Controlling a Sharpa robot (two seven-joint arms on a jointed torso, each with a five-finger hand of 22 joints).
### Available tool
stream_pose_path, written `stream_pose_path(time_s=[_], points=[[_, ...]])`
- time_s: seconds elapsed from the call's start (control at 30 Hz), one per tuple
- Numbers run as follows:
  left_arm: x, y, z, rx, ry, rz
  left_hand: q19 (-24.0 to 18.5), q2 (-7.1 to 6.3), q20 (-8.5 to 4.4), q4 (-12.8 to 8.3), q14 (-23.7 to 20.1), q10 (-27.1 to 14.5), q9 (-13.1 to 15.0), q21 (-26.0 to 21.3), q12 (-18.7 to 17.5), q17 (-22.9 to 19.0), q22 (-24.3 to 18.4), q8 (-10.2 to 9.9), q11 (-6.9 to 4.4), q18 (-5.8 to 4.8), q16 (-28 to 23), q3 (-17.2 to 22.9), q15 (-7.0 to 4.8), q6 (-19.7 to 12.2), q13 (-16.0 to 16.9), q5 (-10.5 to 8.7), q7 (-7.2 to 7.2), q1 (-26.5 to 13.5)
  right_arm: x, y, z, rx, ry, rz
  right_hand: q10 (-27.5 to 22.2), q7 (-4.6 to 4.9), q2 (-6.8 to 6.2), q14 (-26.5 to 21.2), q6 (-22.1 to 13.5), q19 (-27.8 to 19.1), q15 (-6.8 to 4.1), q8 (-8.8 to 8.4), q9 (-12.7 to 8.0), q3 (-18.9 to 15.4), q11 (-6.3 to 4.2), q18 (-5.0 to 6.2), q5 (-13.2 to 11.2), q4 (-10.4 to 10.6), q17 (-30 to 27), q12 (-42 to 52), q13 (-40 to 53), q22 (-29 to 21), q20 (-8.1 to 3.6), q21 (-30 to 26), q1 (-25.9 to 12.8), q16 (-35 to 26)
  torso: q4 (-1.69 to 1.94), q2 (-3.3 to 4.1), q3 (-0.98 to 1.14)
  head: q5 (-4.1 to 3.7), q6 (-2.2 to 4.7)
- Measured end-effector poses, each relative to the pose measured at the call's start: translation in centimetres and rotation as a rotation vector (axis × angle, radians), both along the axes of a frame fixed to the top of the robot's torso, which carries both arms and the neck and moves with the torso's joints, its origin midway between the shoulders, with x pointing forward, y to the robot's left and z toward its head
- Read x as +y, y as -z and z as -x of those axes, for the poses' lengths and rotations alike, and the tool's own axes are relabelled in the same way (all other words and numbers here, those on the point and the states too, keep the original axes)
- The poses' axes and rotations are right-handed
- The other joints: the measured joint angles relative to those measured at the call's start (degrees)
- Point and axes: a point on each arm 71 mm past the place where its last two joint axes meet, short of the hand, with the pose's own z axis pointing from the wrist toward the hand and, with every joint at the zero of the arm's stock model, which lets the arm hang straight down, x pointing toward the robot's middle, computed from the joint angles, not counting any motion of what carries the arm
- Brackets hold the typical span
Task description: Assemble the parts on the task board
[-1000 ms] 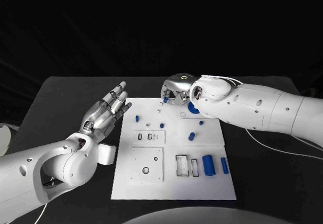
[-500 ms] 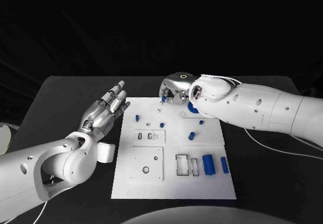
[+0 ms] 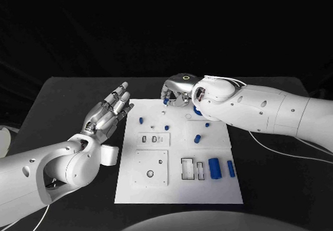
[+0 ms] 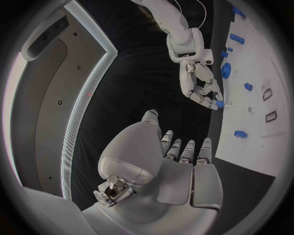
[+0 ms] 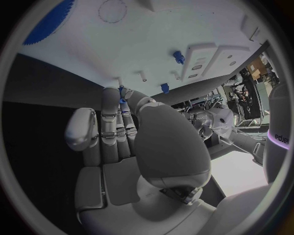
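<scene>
The white task board (image 3: 177,189) lies in the middle of the black table. My right hand (image 3: 179,90) hovers over the board's far edge and pinches a small blue part (image 3: 166,101) in its fingertips. The left wrist view shows that hand (image 4: 199,85) with the blue part (image 4: 219,104) just off the board (image 4: 263,142). The part (image 5: 122,93) peeks out between the fingertips in the right wrist view. My left hand (image 3: 107,114) is held flat with fingers spread beside the board's far left corner, holding nothing. Several blue parts stand on the board, among them a peg (image 3: 141,120) and a cylinder (image 3: 214,168).
A round blue gear (image 3: 199,112) sits on the board under my right wrist. A small white part of my left wrist juts out by the board's left edge. Rectangular slots (image 3: 187,169) are cut in the board's near part.
My right hand has drifted slightly left over the board's far edge, still pinching the blue part. The left hand has stayed almost still.
</scene>
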Motion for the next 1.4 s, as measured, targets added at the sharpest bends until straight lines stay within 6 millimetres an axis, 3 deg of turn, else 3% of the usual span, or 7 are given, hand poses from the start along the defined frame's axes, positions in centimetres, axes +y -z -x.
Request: stream_pose_path(time_s=[0.43,0.97,1.13,1.23,1.4], points=[[0.19,0.15,-0.11,0.006,-0.003,-0.004,0.21,0.22,0.21,-0.15,-0.2,0.0,0.0,0.0,0.0,0.06,0.0,0.0,0.42,0.0,0.0,0.15,0.2,-0.01,0.01,0.21,0.01,0.22,0.48,0.46,0.0,0.025,0.001,0.011,0.59,-0.21,0.0,-0.24,-0.21,-0.21,0.2,-0.28,0.06,0.15,-0.6,0.01,-0.1,0.15,-0.7,-0.15,-0.02,-0.1,0.21,0.0,0.0,-0.35,-0.02,-0.03,0.0,-0.05,-0.13],[0.27,0.29,-0.16,0.021,-0.004,-0.004,0.21,0.46,0.21,0.01,0.03,0.22,-0.01,0.0,0.0,0.1,0.04,0.0,1.06,0.0,0.24,0.31,0.83,-0.21,0.01,0.42,0.21,0.45,-0.05,0.97,-0.09,0.037,0.029,0.042,-0.16,-0.03,-0.21,-0.84,-0.42,-0.63,0.03,-0.62,0.21,0.79,-0.28,0.02,-0.06,-0.02,-1.01,-0.66,-0.08,-0.29,0.2,0.0,0.22,-0.67,-0.08,0.01,0.03,0.09,-0.51],[0.24,0.33,-0.17,0.025,-0.003,-0.004,0.2,0.68,0.63,-0.01,0.03,0.41,-0.01,0.0,0.0,0.14,0.04,0.0,1.25,-0.01,0.31,0.64,0.83,0.0,0.01,0.42,0.41,0.68,-0.12,0.97,-0.15,0.036,0.036,0.045,-0.36,-0.75,-0.22,-1.02,0.13,-0.63,0.21,-0.5,0.57,0.95,-0.48,0.02,-0.07,0.15,-0.99,-0.66,-0.08,-0.37,0.2,0.0,0.21,-0.67,-0.07,0.01,0.03,-0.01,-0.56],[0.24,0.35,-0.18,0.026,-0.003,-0.004,0.2,0.68,0.63,0.0,0.03,0.87,-0.01,0.02,0.03,0.15,0.05,0.0,1.7,0.0,0.45,0.64,0.83,0.0,0.16,0.41,0.41,0.68,-0.15,0.94,-0.18,0.034,0.039,0.045,-0.36,-1.24,-0.49,-1.02,0.62,-0.63,0.21,0.0,0.95,0.69,-0.48,0.02,-0.07,0.41,-0.81,-0.66,-0.04,-0.18,0.2,0.0,-0.1,-0.67,-0.06,0.01,0.04,-0.04,-0.6],[0.27,0.39,-0.18,0.03,-0.004,-0.004,0.41,0.87,0.84,0.23,0.23,3.21,0.06,0.22,1.58,0.3,0.1,0.0,4.04,0.0,0.9,0.88,1.03,0.0,1.06,0.4,0.41,0.86,-0.21,0.96,-0.2,0.033,0.042,0.045,-0.36,-1.37,-0.34,-1.02,0.76,-0.63,0.21,0.11,1.33,0.54,-0.48,0.02,-0.07,0.56,-0.65,-0.76,-0.02,0.03,0.2,0.0,-0.7,-0.67,-0.04,0.01,0.04,-0.04,-0.68]])
